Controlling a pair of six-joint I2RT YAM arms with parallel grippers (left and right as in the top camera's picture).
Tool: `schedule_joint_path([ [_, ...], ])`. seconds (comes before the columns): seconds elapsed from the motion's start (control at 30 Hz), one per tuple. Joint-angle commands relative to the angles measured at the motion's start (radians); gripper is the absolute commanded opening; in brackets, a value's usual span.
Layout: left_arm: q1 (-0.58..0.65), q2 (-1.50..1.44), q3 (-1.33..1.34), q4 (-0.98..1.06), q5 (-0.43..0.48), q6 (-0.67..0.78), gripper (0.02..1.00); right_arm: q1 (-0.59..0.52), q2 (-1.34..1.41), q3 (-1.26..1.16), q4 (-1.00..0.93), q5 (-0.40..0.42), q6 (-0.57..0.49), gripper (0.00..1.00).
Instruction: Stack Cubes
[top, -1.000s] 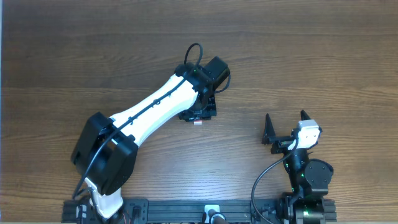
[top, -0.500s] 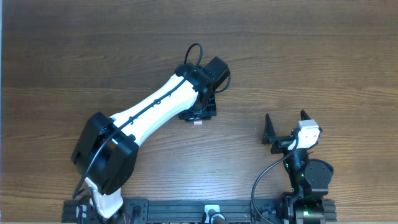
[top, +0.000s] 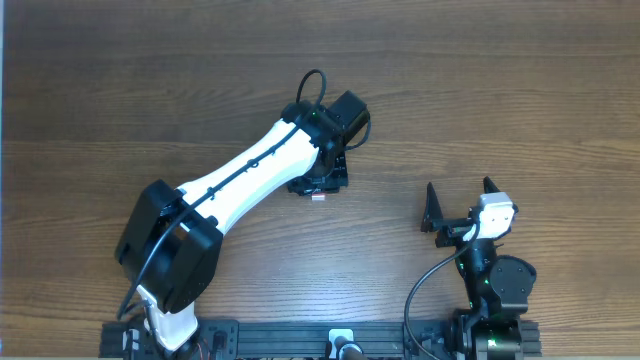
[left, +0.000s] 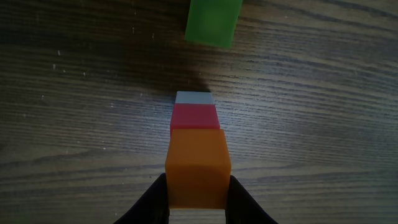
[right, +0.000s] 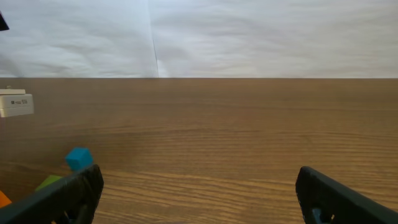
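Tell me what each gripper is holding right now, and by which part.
The left gripper holds the orange cube, jaws against two opposite side faces. The right gripper holds nothing; its jaws are open.

Wood-grain tbl (top: 500, 80); orange cube (left: 198, 165), red cube (left: 194, 116), grey cube (left: 193, 97), grn cube (left: 213, 22), blue cube (right: 79, 158)

A brown wooden table (top: 520, 90) (grain running sideways) meets a creased white sheet (right: 261, 37) at its far edge; a small white box (right: 15, 104) sits near that edge.
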Motion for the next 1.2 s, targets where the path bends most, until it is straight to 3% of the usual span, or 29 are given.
schedule_joint_path([
  [0.03, 0.005, 0.019, -0.01, -0.009, -0.002, 0.011, 0.183, -0.005, -0.005, -0.005, -0.004, -0.004, -0.008, 0.993],
  [1.2, 0.005, 0.027, -0.01, -0.003, -0.024, 0.01, 0.229, -0.005, -0.005, -0.005, -0.004, -0.004, -0.008, 0.993],
])
